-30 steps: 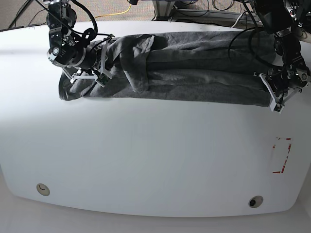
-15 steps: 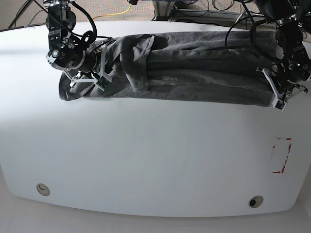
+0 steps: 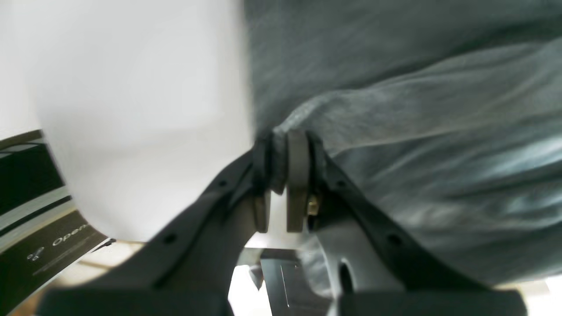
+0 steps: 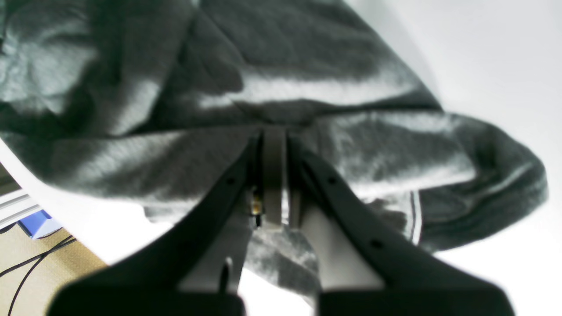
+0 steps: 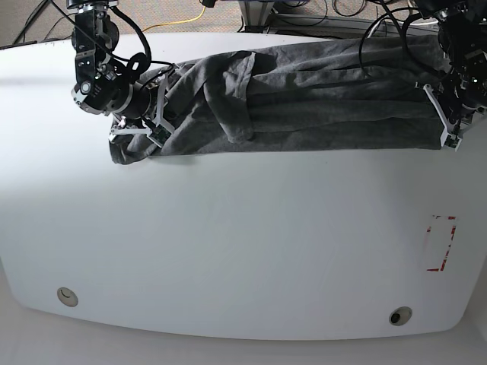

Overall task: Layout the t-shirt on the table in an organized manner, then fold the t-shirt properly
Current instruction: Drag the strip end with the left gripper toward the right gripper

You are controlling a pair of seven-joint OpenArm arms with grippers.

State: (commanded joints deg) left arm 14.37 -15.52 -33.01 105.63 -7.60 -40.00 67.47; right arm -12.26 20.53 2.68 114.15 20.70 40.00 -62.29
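**The left hand grips one grey t-shirt at the far edge of a white desk**

The near stretch of the glossy white desk [image 5: 228,251] carries two round grommet holes, one at the near left [image 5: 68,296] and one at the near right [image 5: 399,315], and a single red-tape rectangle mark [image 5: 441,243] by its right edge. Beyond them, a single dark heather-grey t-shirt [image 5: 304,99] lies bunched in a long wrinkled band across the desk's far side, its cloth gathered in lengthwise folds, with one loose flap [image 5: 236,106] hanging over the front. The right hand [image 4: 274,175], at the band's left end in the base view, is pinched closed over the shirt. The left hand [image 3: 281,171], at the opposite end, is clamped tight on the cloth's edge beside bare desk.
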